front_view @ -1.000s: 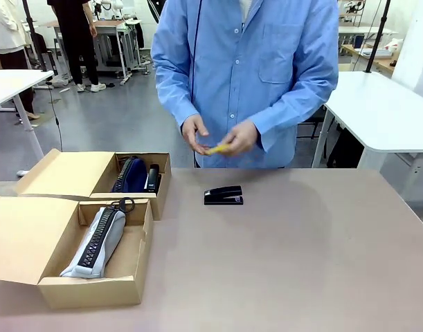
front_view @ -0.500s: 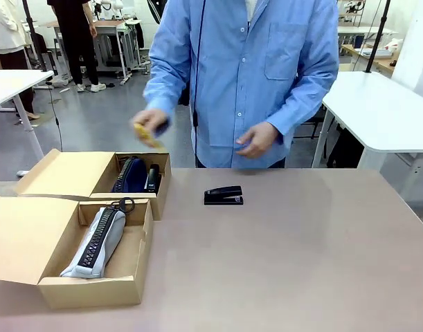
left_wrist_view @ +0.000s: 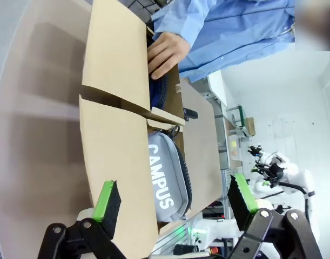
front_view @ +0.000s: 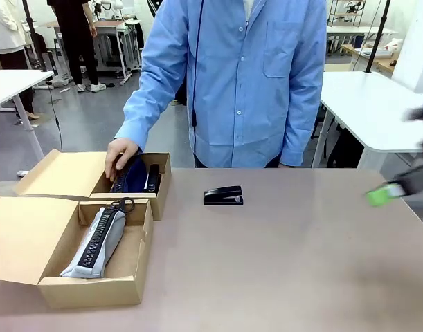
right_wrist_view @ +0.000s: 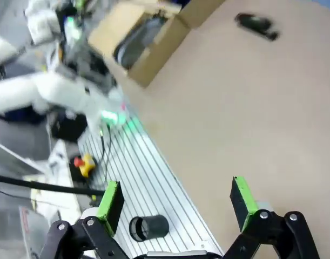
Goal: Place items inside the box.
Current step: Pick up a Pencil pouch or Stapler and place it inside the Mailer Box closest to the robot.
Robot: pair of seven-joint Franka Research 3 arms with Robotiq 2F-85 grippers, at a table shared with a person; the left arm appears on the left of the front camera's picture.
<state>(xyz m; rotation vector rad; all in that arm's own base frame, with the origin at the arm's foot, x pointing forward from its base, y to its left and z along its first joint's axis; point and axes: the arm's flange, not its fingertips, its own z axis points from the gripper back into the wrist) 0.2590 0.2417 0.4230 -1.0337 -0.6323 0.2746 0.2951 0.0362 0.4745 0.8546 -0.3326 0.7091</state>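
Brown tabletop (front_view: 287,263) holds two open cardboard boxes. Just ahead of the left gripper (left_wrist_view: 174,197), spread wide and empty, a grey pouch (left_wrist_view: 167,183) with white "CAMPUS" lettering and a black zip lies in the nearer box (left_wrist_view: 113,156). Beyond it, a person's hand (left_wrist_view: 165,51) is at the navy pouch (left_wrist_view: 160,89). Far ahead of the right gripper (right_wrist_view: 175,198), also open and empty, a black stapler (right_wrist_view: 255,24) lies on bare table.

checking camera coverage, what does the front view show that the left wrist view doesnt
Front view: the right gripper, blurred, at the right side, and a black stapler beside the navy pouch in the far box.
Left wrist view: the left gripper, jaws open and empty, and the word CAMPUS readable on the grey pouch.
Both: the person's hand on the navy pouch in the far box, and the grey pouch lying in the near box.
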